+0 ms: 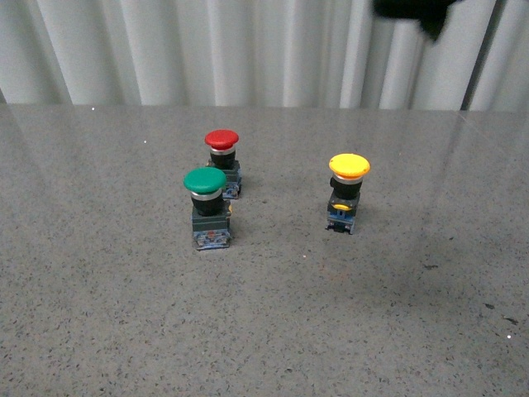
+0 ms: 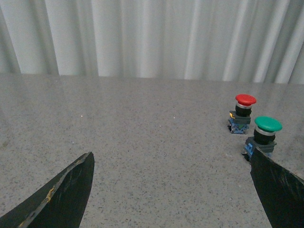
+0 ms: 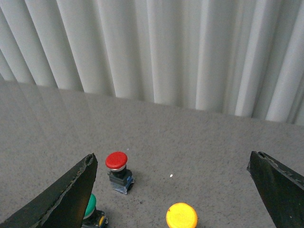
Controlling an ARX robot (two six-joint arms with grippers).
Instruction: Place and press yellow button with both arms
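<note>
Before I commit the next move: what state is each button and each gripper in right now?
yellow button: upright on the table, standing alone, not gripped.
green button: upright, close in front of the red one, not gripped.
red button: upright, not gripped.
left gripper: open, nothing between the fingers.
right gripper: open, nothing held.

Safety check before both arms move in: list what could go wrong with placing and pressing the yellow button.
1. The yellow button stands tall on a narrow base; an off-centre touch from the open right gripper may topple it.
2. The green button sits ahead of the open left gripper; a sweep could knock it into the red button close behind.
</note>
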